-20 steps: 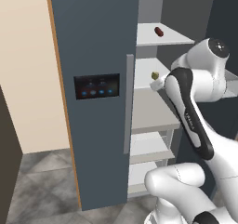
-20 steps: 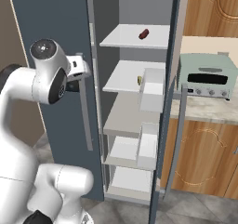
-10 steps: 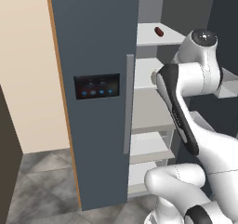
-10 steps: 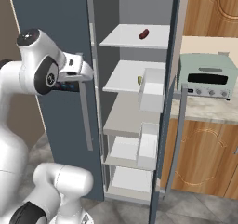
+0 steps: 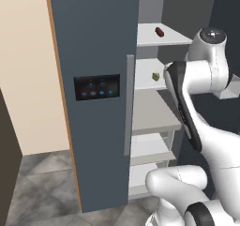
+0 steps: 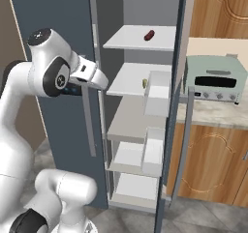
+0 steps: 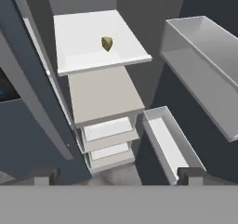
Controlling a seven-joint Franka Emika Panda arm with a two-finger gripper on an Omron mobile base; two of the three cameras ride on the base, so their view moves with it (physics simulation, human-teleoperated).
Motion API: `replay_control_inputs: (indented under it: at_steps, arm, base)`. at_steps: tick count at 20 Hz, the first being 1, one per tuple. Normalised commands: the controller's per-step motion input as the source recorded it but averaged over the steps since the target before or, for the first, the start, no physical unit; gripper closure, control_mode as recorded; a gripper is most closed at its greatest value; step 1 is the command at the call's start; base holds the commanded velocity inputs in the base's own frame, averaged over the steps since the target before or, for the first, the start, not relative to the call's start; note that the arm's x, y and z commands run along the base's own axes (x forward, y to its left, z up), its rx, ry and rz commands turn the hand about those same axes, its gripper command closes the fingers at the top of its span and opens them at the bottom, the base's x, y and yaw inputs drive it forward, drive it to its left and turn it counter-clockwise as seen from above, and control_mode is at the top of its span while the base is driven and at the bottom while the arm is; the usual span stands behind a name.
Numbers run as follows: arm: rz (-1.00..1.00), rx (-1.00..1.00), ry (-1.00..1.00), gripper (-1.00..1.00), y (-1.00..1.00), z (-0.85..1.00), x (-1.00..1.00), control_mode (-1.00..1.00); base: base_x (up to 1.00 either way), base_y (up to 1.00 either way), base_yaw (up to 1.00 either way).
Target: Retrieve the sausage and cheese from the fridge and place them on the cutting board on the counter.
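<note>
Your fridge (image 6: 58,14) stood with its right door swung open: the sausage (image 6: 149,35) lay alone on the top shelf (image 6: 131,38) and the cheese (image 7: 107,43) alone on the shelf below, well apart from each other. The gripper (image 7: 118,174) hung outside the compartment with its jaws spread wide and nothing between them. The door's empty white bins (image 7: 204,60) flanked the opening, and a pale green toaster oven (image 6: 216,78) sat on the counter (image 6: 213,113) beyond.
</note>
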Motion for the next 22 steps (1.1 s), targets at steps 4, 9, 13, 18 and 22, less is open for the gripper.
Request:
replay_control_inputs:
  at_steps: [4,9,13,18,22]
  arm:
    - [0.00,0.00,0.00,-1.00,0.00,0.00,0.00,1.00]
    - [0.00,0.00,0.00,-1.00,0.00,0.00,0.00,1.00]
    - [0.00,0.00,0.00,-1.00,0.00,0.00,0.00,1.00]
    - [0.00,0.00,0.00,-1.00,0.00,0.00,0.00,1.00]
    - [0.00,0.00,0.00,-1.00,0.00,0.00,0.00,1.00]
  base:
    - [0.03,-0.01,0.00]
    - [0.72,0.00,0.00]
    - [0.84,-0.05,0.00]
    - [0.72,-0.48,0.00]
    - [0.57,-0.65,0.00]
